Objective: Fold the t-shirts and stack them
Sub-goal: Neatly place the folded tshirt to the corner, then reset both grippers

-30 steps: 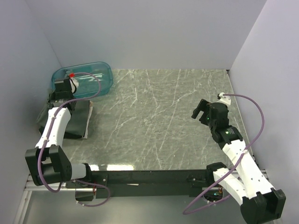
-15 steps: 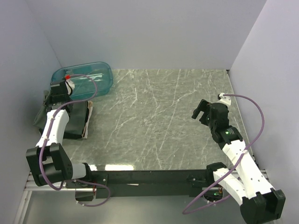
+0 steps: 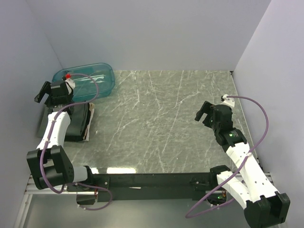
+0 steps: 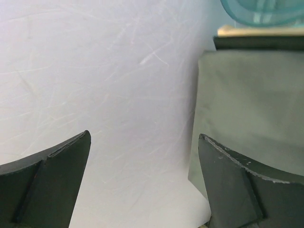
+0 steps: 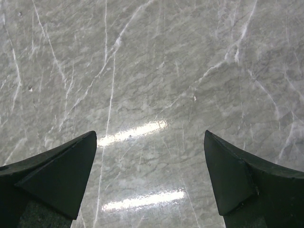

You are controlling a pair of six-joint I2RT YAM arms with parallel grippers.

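T-shirts (image 3: 80, 119) stacked by side wall (image 3: 23, 71), teal tub (image 3: 97, 80) just behind

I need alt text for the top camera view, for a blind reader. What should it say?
A folded stack of dark t-shirts lies at the left edge of a grey marble table, next to a teal tub. The left gripper is open near the left wall, beside the stack. The right gripper is open over bare table on the right.

Bright, even overhead light; white glare streaks on the marble table (image 5: 137, 132); soft shadows.
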